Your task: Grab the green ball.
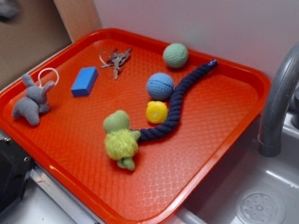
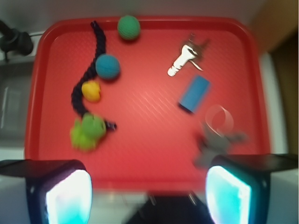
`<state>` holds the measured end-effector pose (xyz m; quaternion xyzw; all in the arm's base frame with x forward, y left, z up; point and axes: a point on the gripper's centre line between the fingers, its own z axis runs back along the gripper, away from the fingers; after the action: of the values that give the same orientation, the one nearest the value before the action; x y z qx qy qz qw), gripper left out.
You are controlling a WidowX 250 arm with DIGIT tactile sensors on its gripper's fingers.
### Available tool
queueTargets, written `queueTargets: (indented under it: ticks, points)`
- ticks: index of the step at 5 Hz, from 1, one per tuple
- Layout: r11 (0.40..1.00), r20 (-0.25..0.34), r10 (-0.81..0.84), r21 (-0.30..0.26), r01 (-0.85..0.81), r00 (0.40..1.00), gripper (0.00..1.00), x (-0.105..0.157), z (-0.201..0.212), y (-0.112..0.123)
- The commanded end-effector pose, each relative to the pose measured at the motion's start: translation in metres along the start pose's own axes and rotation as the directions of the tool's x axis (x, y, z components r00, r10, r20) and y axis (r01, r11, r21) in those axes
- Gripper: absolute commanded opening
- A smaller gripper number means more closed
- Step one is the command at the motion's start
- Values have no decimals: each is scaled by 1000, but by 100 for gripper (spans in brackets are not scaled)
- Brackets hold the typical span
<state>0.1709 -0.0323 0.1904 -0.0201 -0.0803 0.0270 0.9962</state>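
The green ball (image 1: 175,55) is a small sage-green knit-textured ball at the far side of the red tray (image 1: 217,144). In the wrist view it lies at the top edge of the tray (image 2: 128,27). My gripper (image 2: 149,196) is open and empty, its two pale pads wide apart, high above the tray's near edge and far from the ball. Part of the gripper shows, blurred, at the top left corner of the exterior view.
On the tray lie a blue ball (image 1: 160,86), a yellow toy (image 1: 156,112), a dark blue rope (image 1: 182,101), a yellow-green plush toy (image 1: 120,138), a blue block (image 1: 85,81), keys (image 1: 116,59) and a grey plush elephant (image 1: 32,101). A grey faucet (image 1: 284,93) and sink stand at the right.
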Motion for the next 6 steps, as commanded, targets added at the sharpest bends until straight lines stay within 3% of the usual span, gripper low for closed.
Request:
queueTargets:
  ticks: [1,2,3,4,5,6]
  points:
    - [998,136,-43,-36,48,990,100,89,-74,-40]
    - [1000,175,-24,6,23,984,100,136,-103,-26]
    - [997,213,-59,64,47,975,100,165,-117,-8]
    - [992,240,-121,61,109,963,100,180,-131,-2]
    - [990,158,-140,15,139,977,100,180,-151,0]
    - [977,160,-139,-136,162,977,0,168,-156,3]
